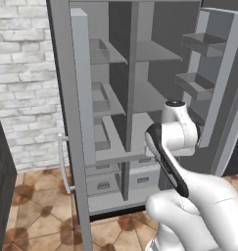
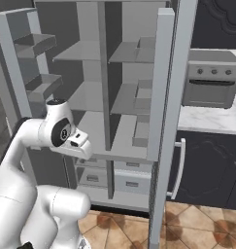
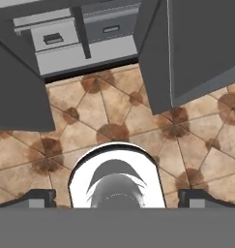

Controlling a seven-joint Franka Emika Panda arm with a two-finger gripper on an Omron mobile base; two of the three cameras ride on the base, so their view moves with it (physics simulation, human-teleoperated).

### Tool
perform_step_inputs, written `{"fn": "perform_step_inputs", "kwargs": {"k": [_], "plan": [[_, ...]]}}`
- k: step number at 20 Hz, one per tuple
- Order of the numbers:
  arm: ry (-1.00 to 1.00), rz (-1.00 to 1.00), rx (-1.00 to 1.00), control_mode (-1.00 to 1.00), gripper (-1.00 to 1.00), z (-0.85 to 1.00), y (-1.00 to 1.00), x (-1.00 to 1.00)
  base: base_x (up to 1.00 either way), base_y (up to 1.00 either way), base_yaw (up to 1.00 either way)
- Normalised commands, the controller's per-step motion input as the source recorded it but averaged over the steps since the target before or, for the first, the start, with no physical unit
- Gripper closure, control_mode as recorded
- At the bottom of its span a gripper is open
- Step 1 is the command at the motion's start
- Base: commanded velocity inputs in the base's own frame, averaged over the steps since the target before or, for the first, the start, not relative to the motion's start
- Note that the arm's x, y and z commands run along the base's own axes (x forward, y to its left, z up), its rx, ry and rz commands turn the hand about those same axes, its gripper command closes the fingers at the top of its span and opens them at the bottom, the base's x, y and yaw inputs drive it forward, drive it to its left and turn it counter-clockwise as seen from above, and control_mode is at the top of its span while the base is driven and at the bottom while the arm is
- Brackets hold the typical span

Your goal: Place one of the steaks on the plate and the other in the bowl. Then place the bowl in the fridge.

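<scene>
The tall grey fridge (image 1: 135,73) stands in front of me with both doors swung open. Its grey shelves (image 2: 124,99) are bare, and four drawers (image 3: 53,38) sit at the bottom. My arm is folded up before the fridge, with the wrist (image 1: 175,131) at the height of the lower shelves. In the hand view my gripper (image 3: 120,198) points down at the tiled floor, open, its dark fingertips (image 3: 39,197) wide apart with nothing between them. The steaks, the plate and the bowl are out of view.
The left fridge door (image 1: 81,83) and the right door (image 1: 216,78), which has small racks, flank the arm. A brick wall (image 1: 22,73) lies to the left. An oven (image 2: 209,85), a white counter (image 2: 207,119) and dark cabinets (image 2: 207,165) lie to the right.
</scene>
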Motion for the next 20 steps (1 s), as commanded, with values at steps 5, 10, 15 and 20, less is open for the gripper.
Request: {"fn": "perform_step_inputs", "kwargs": {"k": [5,10,15,20], "plan": [[0.0,0.01,0.04,-1.0,-1.0,0.29,0.0,-0.73,0.0,0.0,0.0],[0.0,0.07,0.0,-1.0,-1.0,0.2,0.0,-0.31,0.0,0.0,0.0],[0.03,0.09,0.0,-1.0,-1.0,0.01,0.0,0.0,0.0,0.0,0.0],[0.0,0.0,0.0,-1.0,-1.0,0.0,0.0,0.0,0.0,0.0,0.0]]}}
